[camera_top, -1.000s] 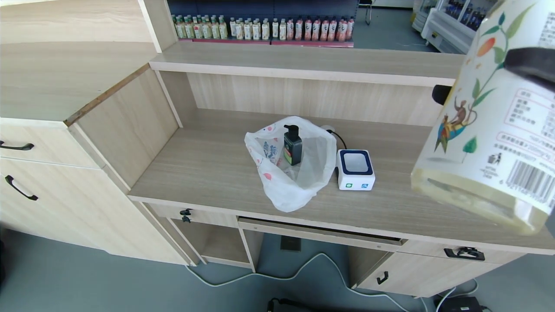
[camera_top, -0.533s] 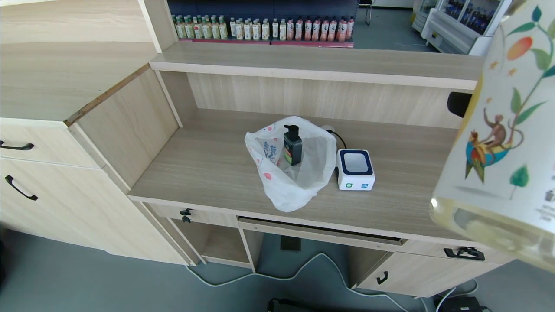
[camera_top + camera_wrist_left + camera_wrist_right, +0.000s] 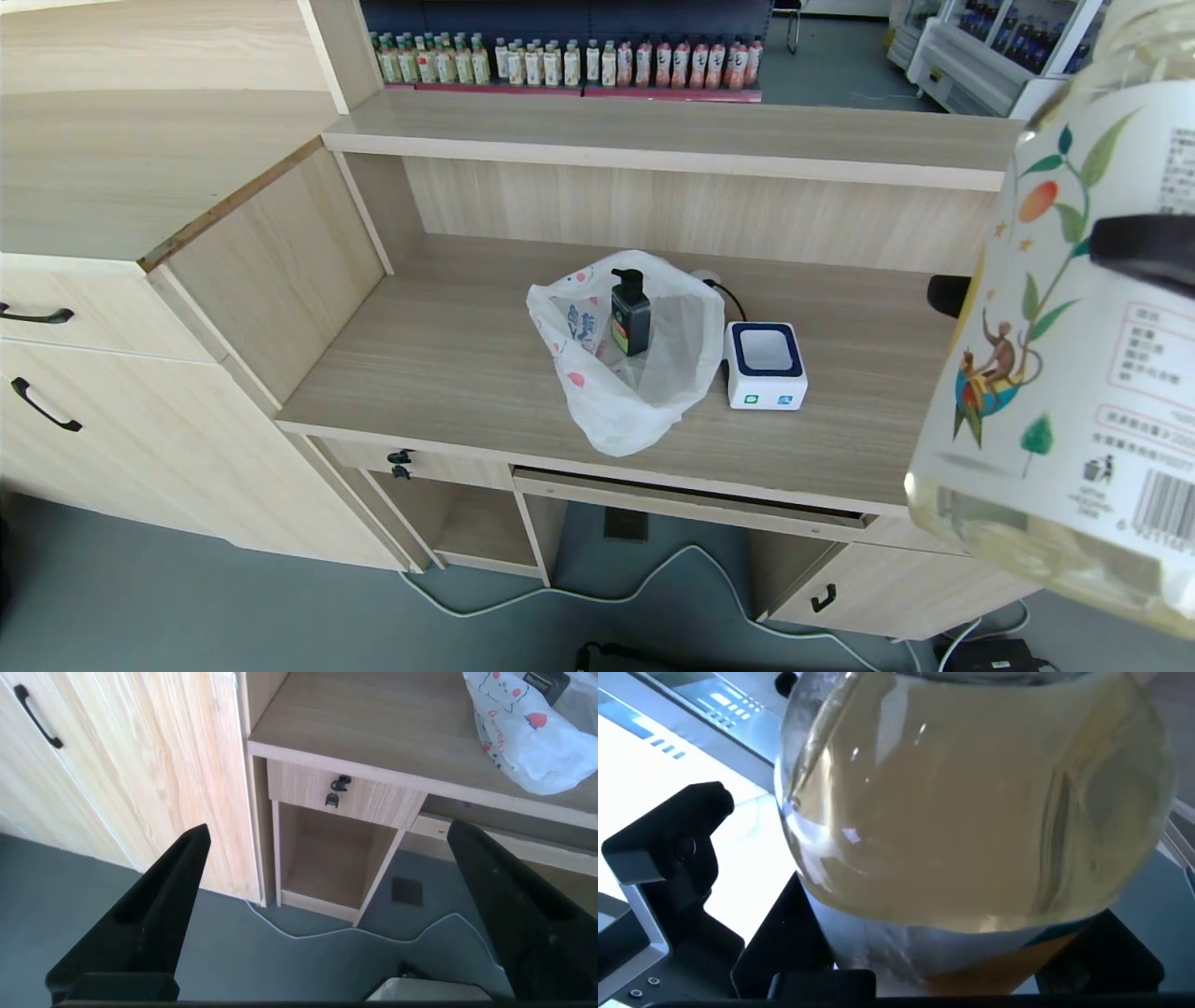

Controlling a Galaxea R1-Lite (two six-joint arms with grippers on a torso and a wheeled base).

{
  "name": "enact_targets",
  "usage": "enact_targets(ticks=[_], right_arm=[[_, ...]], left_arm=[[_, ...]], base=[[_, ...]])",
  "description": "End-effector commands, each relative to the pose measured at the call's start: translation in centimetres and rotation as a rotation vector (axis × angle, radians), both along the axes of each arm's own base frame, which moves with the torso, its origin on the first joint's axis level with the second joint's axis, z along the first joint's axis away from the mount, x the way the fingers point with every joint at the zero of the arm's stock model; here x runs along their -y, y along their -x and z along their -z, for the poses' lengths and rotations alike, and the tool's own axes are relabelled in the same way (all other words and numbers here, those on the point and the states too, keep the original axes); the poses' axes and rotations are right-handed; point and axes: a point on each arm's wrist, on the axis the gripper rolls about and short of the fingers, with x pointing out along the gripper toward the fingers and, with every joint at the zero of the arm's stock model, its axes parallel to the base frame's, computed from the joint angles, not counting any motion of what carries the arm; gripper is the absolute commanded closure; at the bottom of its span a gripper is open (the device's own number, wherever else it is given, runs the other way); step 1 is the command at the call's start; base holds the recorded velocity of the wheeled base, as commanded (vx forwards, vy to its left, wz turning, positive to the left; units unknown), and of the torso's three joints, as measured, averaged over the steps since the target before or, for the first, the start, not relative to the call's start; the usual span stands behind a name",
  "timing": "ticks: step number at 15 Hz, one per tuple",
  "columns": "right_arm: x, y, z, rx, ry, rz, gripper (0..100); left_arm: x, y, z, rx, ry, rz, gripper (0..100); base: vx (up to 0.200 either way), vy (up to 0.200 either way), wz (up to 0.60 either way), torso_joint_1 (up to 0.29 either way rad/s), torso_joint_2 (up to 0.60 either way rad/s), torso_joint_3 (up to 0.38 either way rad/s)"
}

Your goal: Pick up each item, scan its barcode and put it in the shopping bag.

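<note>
My right claw [image 3: 943,966] grips a pale drink bottle [image 3: 1064,373], held up to the right of the scanner [image 3: 766,364] and shopping bag [image 3: 644,397]. My left claw [image 3: 329,831] hangs open before the counter [image 3: 374,719].

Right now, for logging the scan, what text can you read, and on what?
Held drink bottle, label: print and barcode digits too small to read.
Shopping bag: print blurred.
Scanner: two icons, no readable words.
Pump bottle: label unreadable.
</note>
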Motion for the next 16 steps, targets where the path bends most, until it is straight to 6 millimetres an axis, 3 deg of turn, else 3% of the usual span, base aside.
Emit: enact_targets(ticks=[1,16], right_arm=[[-0.1,0.0,0.0,0.001,0.0,-0.006,100],[-0.9,1.0,-0.2,0.01,-0.001,-0.103,100]], left_arm=[[0.0,0.0,0.0,0.001,0.0,0.0,0],[0.0,0.0,0.0,0.001,0.0,0.0,0]], base=[[0.0,0.0,0.0,0.0,0.0,0.0],[0.0,0.0,0.0,0.0,0.0,0.0]])
